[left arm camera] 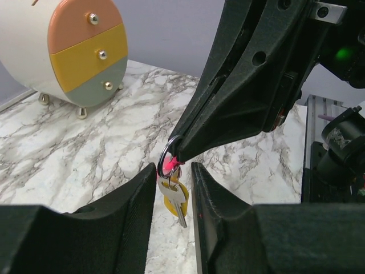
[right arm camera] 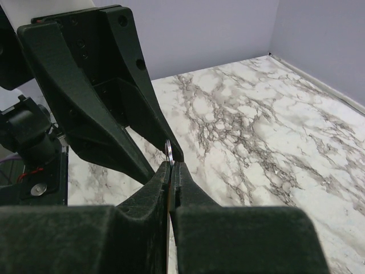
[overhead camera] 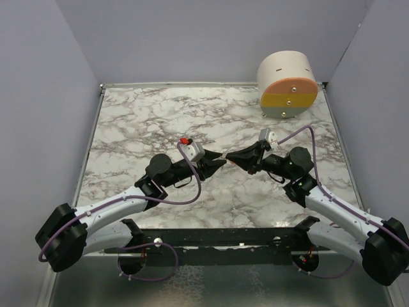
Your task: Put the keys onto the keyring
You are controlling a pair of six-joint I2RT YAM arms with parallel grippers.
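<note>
Mid-table, off the surface: right gripper (right arm camera: 172, 165) clamped tight on keyring (left arm camera: 161, 154). The keys (left arm camera: 171, 197) hang below it, between left gripper's (left arm camera: 173, 168) part-open jaws. Judged light, rigid, slippery, free-swinging; take by the heads.

You had a desk (overhead camera: 147, 115) with a smooth, marble-patterned top, white veined with grey, carrying a faint sheen. Your left claw (left arm camera: 174, 171) and right claw (right arm camera: 171, 168) were matt black moulded plastic, finely grained on their faces. The keyring (left arm camera: 164, 154) was thin polished metal, bright where light caught it. The yellow-headed key (left arm camera: 175, 200) showed silvery metal against a smooth yellow head; the pink key (left arm camera: 168, 166) looked glossy, its material hard to tell. The drawer cylinder (left arm camera: 85, 48) had smooth matt fronts with shiny metal knobs and feet, and the walls (overhead camera: 192, 38) around you were plain and matt
</note>
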